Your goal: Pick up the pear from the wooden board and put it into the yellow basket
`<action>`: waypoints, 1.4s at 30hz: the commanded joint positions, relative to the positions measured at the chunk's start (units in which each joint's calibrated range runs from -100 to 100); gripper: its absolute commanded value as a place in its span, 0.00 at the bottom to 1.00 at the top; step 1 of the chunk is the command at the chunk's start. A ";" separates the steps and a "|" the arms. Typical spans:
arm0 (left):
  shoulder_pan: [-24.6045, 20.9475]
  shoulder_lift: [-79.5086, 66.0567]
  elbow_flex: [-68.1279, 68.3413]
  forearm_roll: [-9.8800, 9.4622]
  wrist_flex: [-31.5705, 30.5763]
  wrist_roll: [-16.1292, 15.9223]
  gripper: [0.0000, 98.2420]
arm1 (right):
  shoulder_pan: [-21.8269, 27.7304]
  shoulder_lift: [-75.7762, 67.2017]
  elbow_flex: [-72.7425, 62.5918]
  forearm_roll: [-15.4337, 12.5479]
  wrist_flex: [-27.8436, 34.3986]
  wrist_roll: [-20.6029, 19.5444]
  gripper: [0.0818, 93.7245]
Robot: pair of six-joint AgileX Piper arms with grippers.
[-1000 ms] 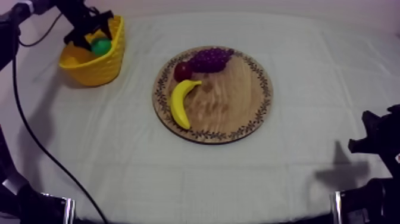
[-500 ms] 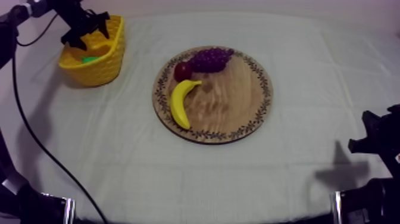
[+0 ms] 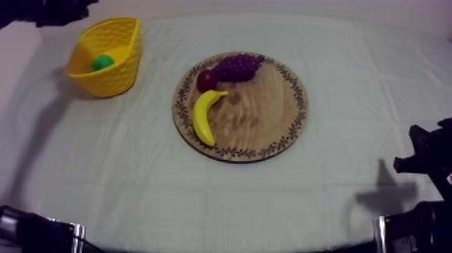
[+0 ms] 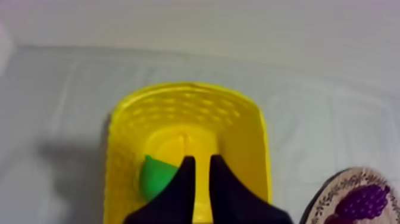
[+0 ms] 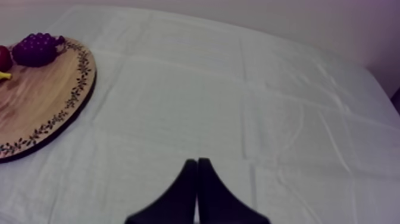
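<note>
The green pear [image 3: 102,62] lies inside the yellow basket [image 3: 121,74] at the table's far left. In the left wrist view my left gripper [image 4: 201,162] hangs above the basket [image 4: 184,92], black fingers drawn together with nothing between them, and the pear [image 4: 156,177] rests just beside them on the basket floor. My left arm [image 3: 50,10] shows as a dark shape behind the basket. The round wooden board [image 3: 269,121] lies mid-table. My right gripper [image 5: 197,162] is shut over bare cloth.
On the board lie a banana [image 3: 205,114], a bunch of grapes [image 3: 237,67] and a small red fruit [image 3: 206,80]. My right arm [image 3: 427,158] rests at the table's right edge. Open cloth lies between the basket and the board.
My left gripper let the pear drop into the basket, lifted up and back away from it, and its fingers closed. The right arm has not moved.
</note>
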 commanded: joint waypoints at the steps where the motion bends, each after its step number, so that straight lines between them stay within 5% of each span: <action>1: 0.14 -21.77 25.54 0.00 -12.76 -0.20 0.01 | -0.01 0.01 0.03 0.00 -0.02 -0.01 0.00; 9: -0.09 -46.04 50.01 -0.19 -19.26 0.03 0.00 | -0.01 0.01 0.03 0.00 -0.02 -0.01 0.00; 11: -0.24 -51.05 55.57 -1.58 -20.84 1.32 0.00 | -0.01 0.01 0.03 0.00 -0.02 0.01 0.00; 13: -0.60 -55.91 61.85 -5.33 -24.16 4.47 0.00 | -0.01 0.01 0.03 0.00 -0.02 0.00 0.00; 16: -2.44 -63.63 70.61 -19.03 -29.35 15.81 0.00 | -0.01 0.01 0.03 0.00 -0.02 0.00 0.00; 17: -2.75 -66.08 72.10 -21.96 -29.04 18.81 0.00 | 0.02 0.01 0.03 0.00 -0.02 -0.06 0.00; 20: -3.27 -71.22 74.38 -26.47 -28.78 23.56 0.00 | 0.01 0.01 0.03 0.00 -0.02 0.08 0.00; 24: -3.22 -76.00 75.28 -28.23 -26.87 26.30 0.00 | 0.00 0.01 0.03 0.00 -0.02 0.02 0.00; 33: -1.89 -85.50 75.62 -27.83 -16.50 27.88 0.00 | -0.01 0.01 0.03 0.00 -0.02 -0.02 0.00; 38: -2.19 -89.64 78.44 -13.85 -10.61 10.89 0.00 | -0.01 0.01 0.03 0.00 -0.02 0.00 0.00; 42: -2.19 -91.91 79.14 -7.40 -3.51 2.41 0.00 | -0.01 0.01 0.03 0.00 -0.02 -0.01 0.00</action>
